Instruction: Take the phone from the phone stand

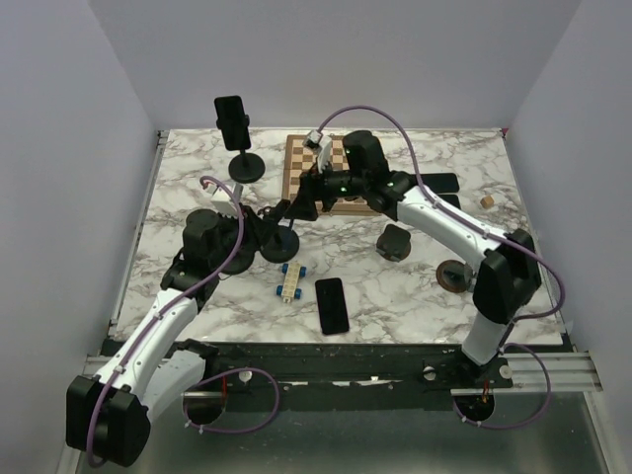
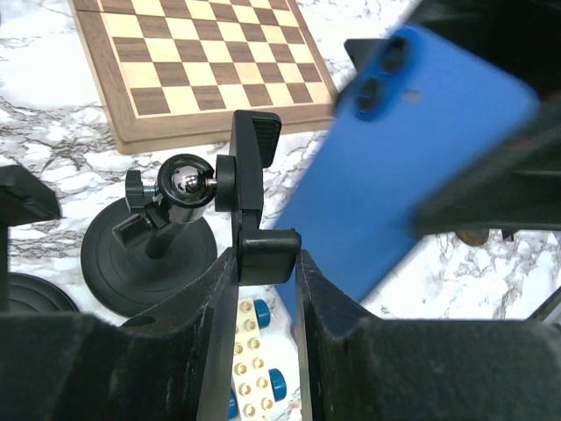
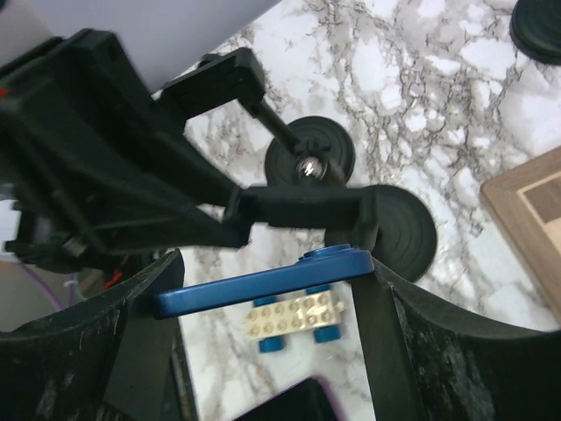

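The blue phone (image 2: 412,149) hangs tilted above the table, and my right gripper (image 3: 267,270) is shut across its width. The black phone stand (image 2: 250,167) stands just left of it, on a round base (image 2: 145,259) with a shiny ball joint. My left gripper (image 2: 267,259) is shut on the stand's lower clamp hook. The phone's lower corner is close to that hook; whether they touch I cannot tell. In the top view the left gripper (image 1: 269,219) and the right gripper (image 1: 304,205) meet over the table's middle, and the phone is hidden between them.
A second stand (image 1: 247,166) at the back left holds a black phone (image 1: 231,120). A chessboard (image 1: 326,173) lies behind the grippers. A toy brick car (image 1: 291,279) and a flat black phone (image 1: 332,304) lie in front. A black puck (image 1: 395,242) and a brown disc (image 1: 454,275) sit to the right.
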`<state>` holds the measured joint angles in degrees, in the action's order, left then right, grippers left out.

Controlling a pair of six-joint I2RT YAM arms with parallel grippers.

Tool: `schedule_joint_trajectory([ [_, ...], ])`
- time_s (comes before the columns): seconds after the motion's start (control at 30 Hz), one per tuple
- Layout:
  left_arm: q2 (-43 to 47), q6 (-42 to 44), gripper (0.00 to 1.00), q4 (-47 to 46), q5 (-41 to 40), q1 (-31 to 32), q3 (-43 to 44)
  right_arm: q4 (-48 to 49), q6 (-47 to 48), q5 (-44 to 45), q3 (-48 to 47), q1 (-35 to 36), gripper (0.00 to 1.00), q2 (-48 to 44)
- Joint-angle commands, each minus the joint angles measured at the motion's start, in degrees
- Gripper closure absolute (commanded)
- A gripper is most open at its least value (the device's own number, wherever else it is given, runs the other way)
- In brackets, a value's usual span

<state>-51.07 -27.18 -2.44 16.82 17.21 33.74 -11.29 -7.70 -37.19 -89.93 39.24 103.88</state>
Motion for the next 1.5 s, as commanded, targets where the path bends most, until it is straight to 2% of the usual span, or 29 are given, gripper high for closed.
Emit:
schedule_joint_trajectory([
  [0.0,-1.02,-1.74,1.0,6.72,-3.54,-1.33,-0.51,6.76,-10.38,-1.67,4.47,-0.84,0.99,-11.27],
  [0.13,-1.64,-2.0,1.0,5.56,-3.27,-1.3,-0.7,8.18,-16.05,-4.37,8.19,-0.84,0.99,-14.0],
  [0.3,-2.5,-2.68,1.0,6.27,-1.94,-1.3,0.36,-2.29,-16.68,5.0,13.9,-0.86,0.99,-18.73],
  [0.33,-2.95,-2.91,0.97,6.86,-1.1,-1.36,0.92,-4.59,-16.27,8.32,15.57,-0.84,0.99,-19.6],
  [0.4,-4.04,-3.76,0.84,7.78,0.32,-1.38,1.9,-8.73,-15.51,12.47,18.96,-0.87,0.99,-21.64],
  [0.53,-4.36,-5.02,0.64,6.99,2.79,-1.39,2.31,-15.31,-14.84,16.66,25.26,-0.84,0.99,-25.89],
  [0.67,-2.24,-5.02,0.47,7.43,3.12,-1.4,3.36,-19.24,-16.06,17.55,31.75,-0.79,0.99,-33.04],
  [0.83,1.69,-1.9,0.35,13.05,2.25,-1.44,8.0,-22.91,-19.07,18.68,38.96,-0.78,0.99,-42.18],
  [0.87,2.67,-1.17,0.24,14.17,1.81,-1.5,9.05,-23.21,-19.69,18.78,40.25,-0.78,0.99,-43.39],
  [0.9,3.89,-0.21,0.19,15.37,1.32,-1.5,10.03,-23.46,-20.53,18.93,41.16,-0.77,0.99,-44.45],
  [1.1,7.3,3.8,0.1,21.07,-3.29,-1.74,18.43,-26.77,-22.99,21.41,39.8,-0.75,0.99,-42.19],
  [1.33,4.47,6.61,0.09,21.35,-4.09,-1.75,29.19,-31.58,-24.64,30.4,36.64,0.13,0.99,-33.04],
  [1.47,3.25,10.17,0.09,21.33,-4.7,-1.74,31.5,-32.65,-25.72,35.24,35.22,1.12,0.99,-28.67],
])
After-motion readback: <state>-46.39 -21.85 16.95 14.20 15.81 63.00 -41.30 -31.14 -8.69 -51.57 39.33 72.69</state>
